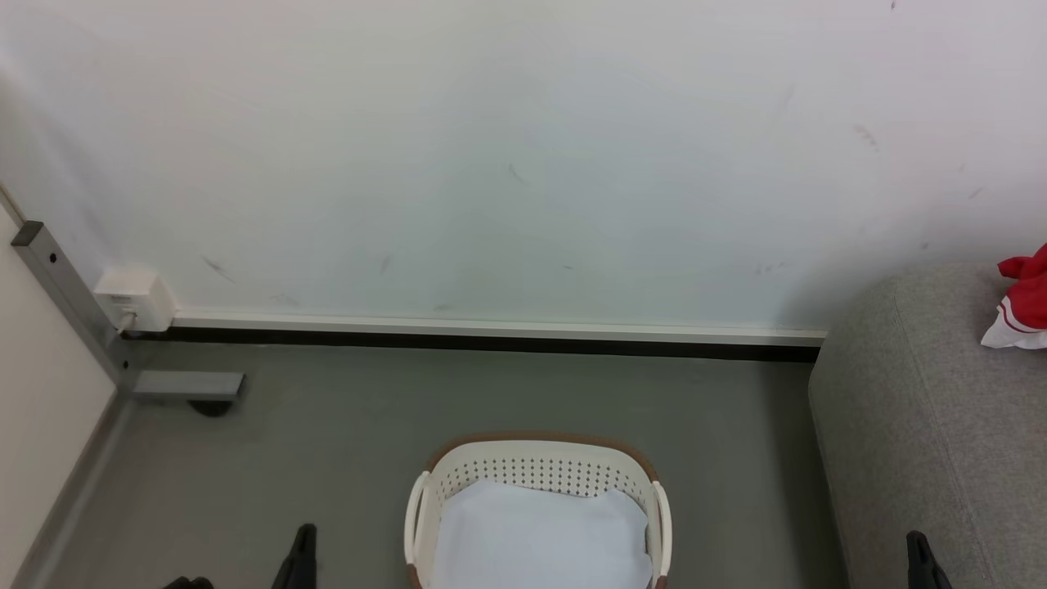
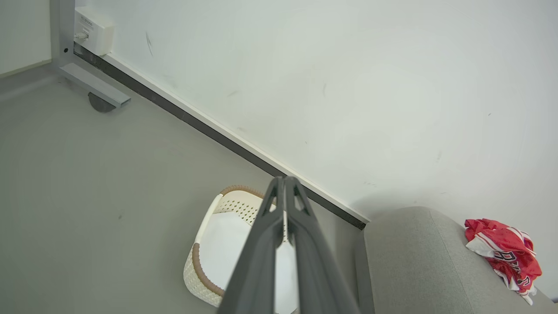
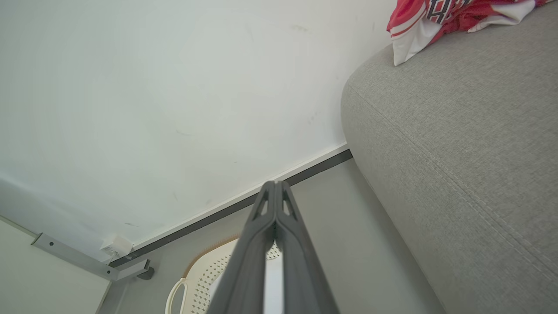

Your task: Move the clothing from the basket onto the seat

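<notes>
Fabric in bright red and white, a crumpled sports jersey (image 2: 505, 253), is seen lying on top of the grey sofa (image 1: 908, 425), near its rounded end by the wall (image 1: 523, 147). It is bunched as dropped cloth is, neither spread nor folded. The laundry basket (image 1: 540, 468) is stood on the floor (image 1: 327, 442) near the sofa's end, presumably so that only a short carry is needed between the two. Inside it a plain pale sheet (image 1: 540, 532) is laid flat across the bottom. No red garment can be made out on it, though the basket's near part is cut off by the lower edge of the head view.

The left pincer (image 2: 283, 181) is held in the air to the left of the basket, its fingers pressed together with nothing between them. The right pincer (image 3: 275, 185) is likewise clenched and empty, raised in front of the sofa. Neither is touching cloth, basket or upholstery.

From this layout the transfer is judged to be done or nearly so, and the closed, empty fingers are read as a resting posture, not a grasp. Should anything be hidden beneath the sheet, the fingers would have to be parted before a reach is made.
</notes>
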### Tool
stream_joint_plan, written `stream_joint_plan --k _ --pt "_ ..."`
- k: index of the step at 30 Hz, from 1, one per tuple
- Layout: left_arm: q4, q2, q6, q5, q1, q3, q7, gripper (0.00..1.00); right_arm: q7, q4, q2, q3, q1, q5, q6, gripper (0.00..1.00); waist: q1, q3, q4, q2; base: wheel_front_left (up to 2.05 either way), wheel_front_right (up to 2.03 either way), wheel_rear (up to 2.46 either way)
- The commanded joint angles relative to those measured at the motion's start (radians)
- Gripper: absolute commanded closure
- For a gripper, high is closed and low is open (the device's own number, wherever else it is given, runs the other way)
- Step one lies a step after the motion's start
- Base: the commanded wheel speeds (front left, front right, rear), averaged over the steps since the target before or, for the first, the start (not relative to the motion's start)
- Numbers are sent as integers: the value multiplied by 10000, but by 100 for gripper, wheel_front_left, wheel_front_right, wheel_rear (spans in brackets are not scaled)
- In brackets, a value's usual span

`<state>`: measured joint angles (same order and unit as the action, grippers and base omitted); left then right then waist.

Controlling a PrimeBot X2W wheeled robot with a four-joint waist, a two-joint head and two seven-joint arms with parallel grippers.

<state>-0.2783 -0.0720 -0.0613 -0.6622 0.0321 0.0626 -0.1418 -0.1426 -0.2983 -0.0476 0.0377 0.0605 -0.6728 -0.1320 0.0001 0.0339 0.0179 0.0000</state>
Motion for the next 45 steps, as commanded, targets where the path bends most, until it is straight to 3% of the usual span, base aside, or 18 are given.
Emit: stream_joint_plan --k 1,45 --pt "181 10 -39 -500 -291 -134 89 100 87 156 -36 69 -295 -436 5 100 0 -6 -3 0 0 0 0" --pt "277 115 -425 -5550 -964 -1080 1502 100 1499 395 -42 480 -1116 -5485 13 100 -1 -171 -83 0 0 0 0"
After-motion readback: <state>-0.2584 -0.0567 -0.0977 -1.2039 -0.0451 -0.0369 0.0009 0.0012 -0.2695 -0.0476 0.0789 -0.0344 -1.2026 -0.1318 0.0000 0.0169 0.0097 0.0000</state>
